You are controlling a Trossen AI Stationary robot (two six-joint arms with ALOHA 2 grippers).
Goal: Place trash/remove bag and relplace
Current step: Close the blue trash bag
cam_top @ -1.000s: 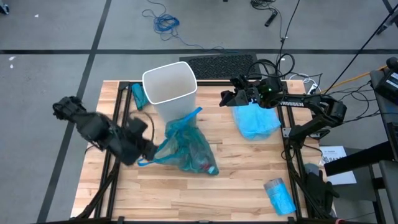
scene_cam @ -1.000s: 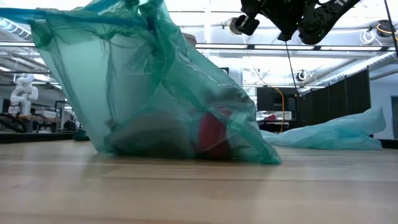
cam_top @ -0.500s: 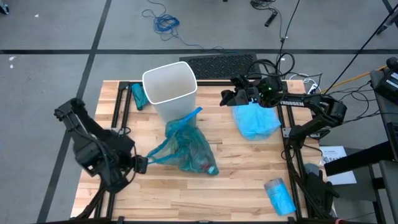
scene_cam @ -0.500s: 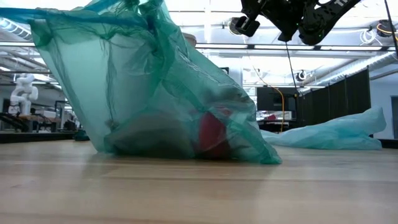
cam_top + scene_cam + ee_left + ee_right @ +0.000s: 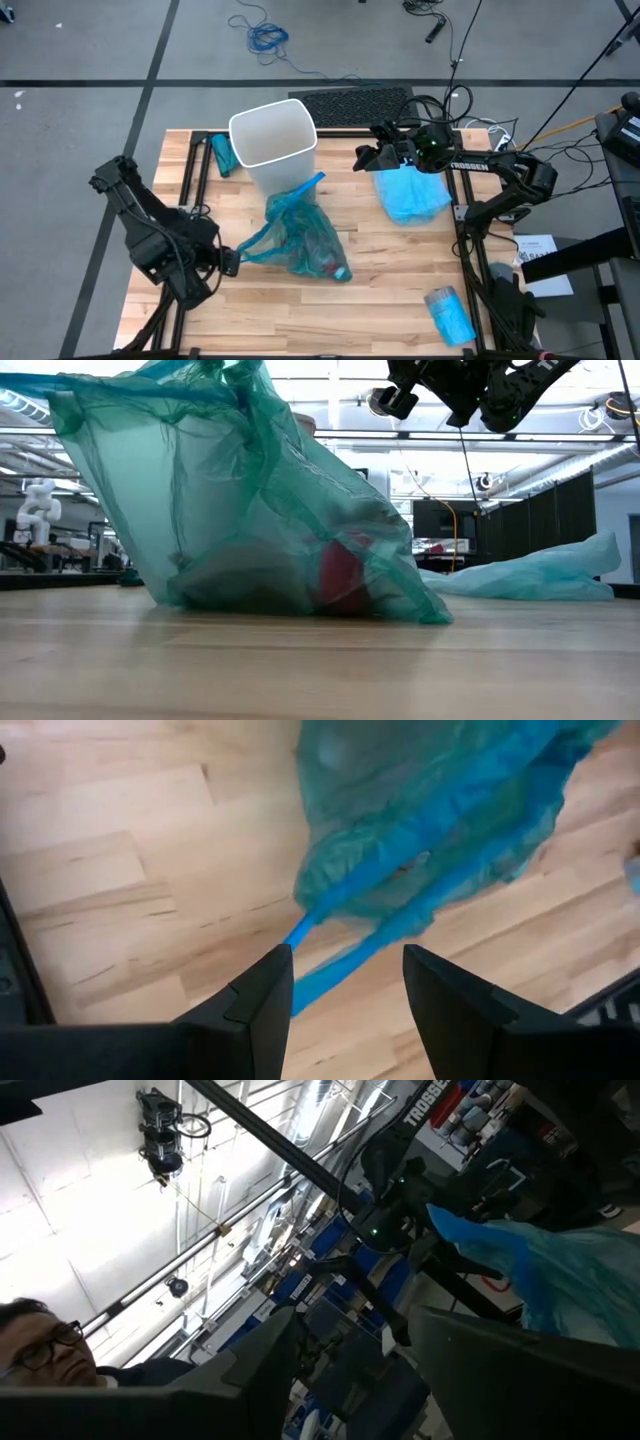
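High view shows the full green bag (image 5: pixel 300 238) lying on the bench (image 5: pixel 380 300) in front of the white bin (image 5: pixel 272 135), trash inside it; the left end effector (image 5: pixel 228 263) sits at the bag's blue drawstring (image 5: pixel 330 975), fingers (image 5: pixel 262 990) apart with the string between them; the right end effector (image 5: pixel 365 158) hovers above a flat blue bag (image 5: pixel 412 195), fingers parted and empty.

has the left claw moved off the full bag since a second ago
No. In the high view the left claw is still at the bag's blue drawstring; the filled bag stayed put.
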